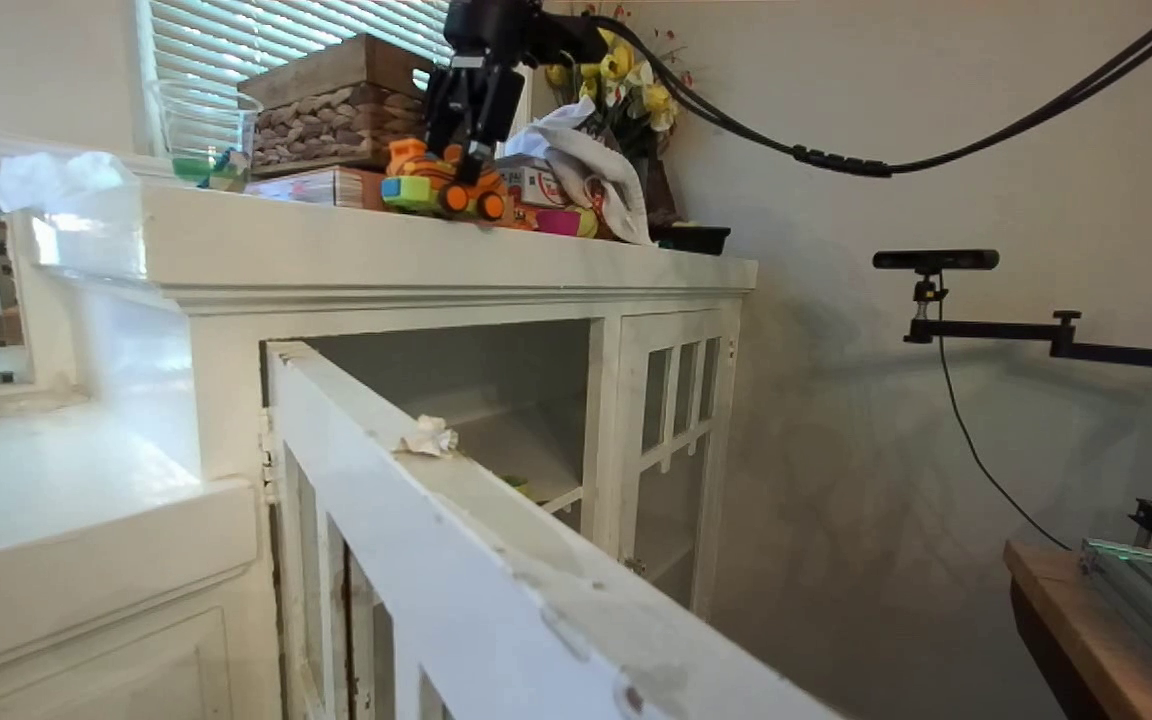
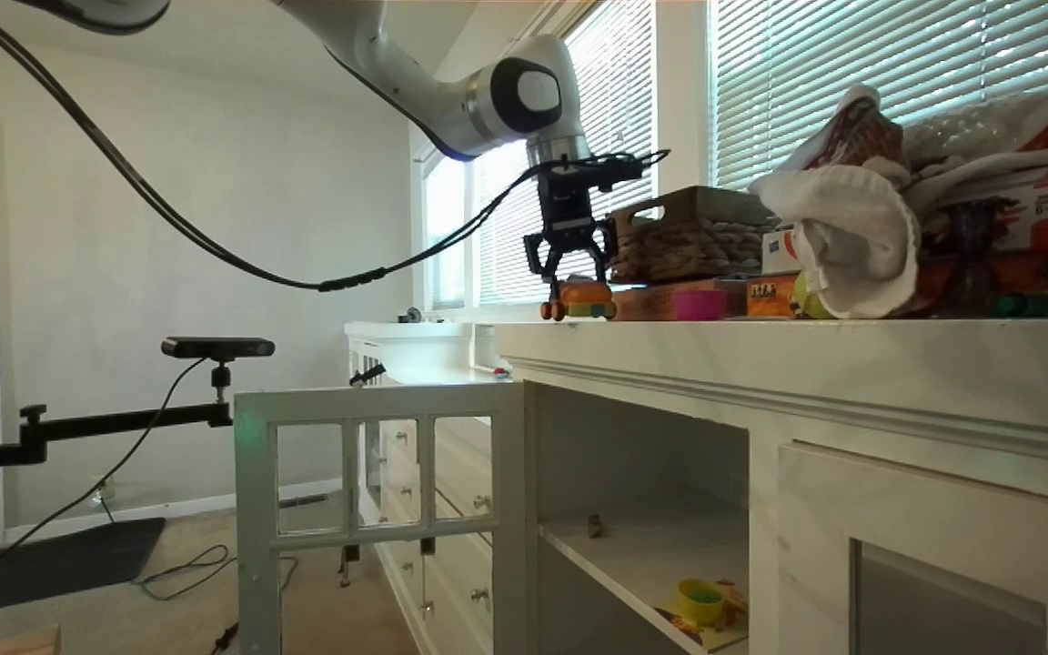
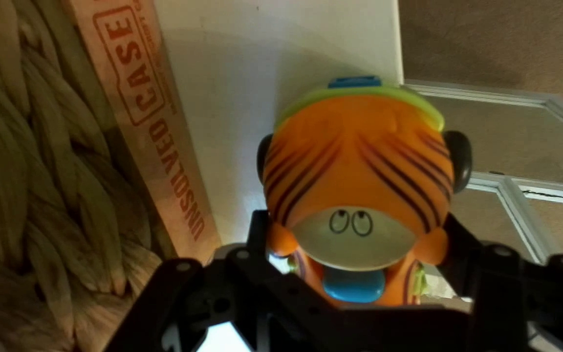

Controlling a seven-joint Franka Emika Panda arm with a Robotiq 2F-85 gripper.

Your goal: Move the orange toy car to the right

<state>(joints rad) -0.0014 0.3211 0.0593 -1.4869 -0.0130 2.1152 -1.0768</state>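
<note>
The car (image 3: 359,181) is between the jaws, at the front edge of the bench (image 1: 416,245). Long axis runs roughly along that edge; jaws bite across it, so the grip is square to the body. Jaws spread just to car width and look clamped on it: wrist view shows contact both sides. On the bench or just above, can't tell. Overhang past the edge also unclear. The box (image 3: 147,117) alongside with a gap, basket (image 3: 56,186) beyond. In both exterior views right runs along the bench, toward the pink piece (image 2: 700,305), then the cloth (image 2: 861,236). Shift looks yet to be made; pink piece probably caps a low slide, so lift or stop short.
</note>
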